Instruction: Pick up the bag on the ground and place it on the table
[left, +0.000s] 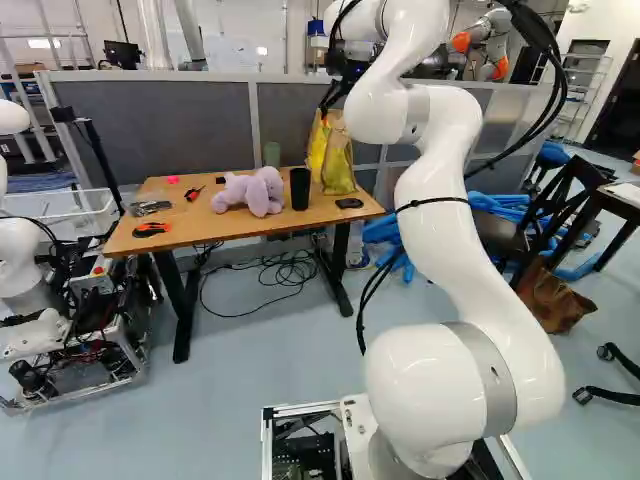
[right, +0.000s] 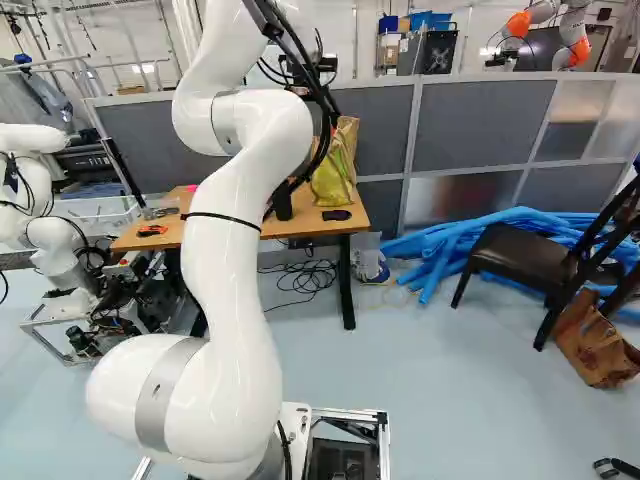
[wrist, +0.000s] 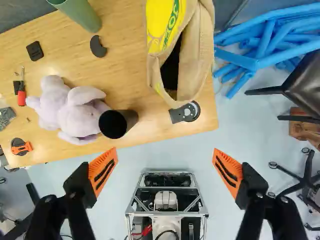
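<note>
Ahead of the end effector (left: 330, 98), spread open | yellow-and-tan bag (wrist: 196, 60) is seen upright on the worktop (wrist: 125, 90) | ahead of one finger, black cup (wrist: 118, 123) is seen

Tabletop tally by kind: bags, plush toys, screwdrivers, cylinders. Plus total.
Bag: 1
Plush toy: 1
Screwdriver: 1
Cylinders: 2 (black cylinder, green cylinder)
Total: 5
</note>
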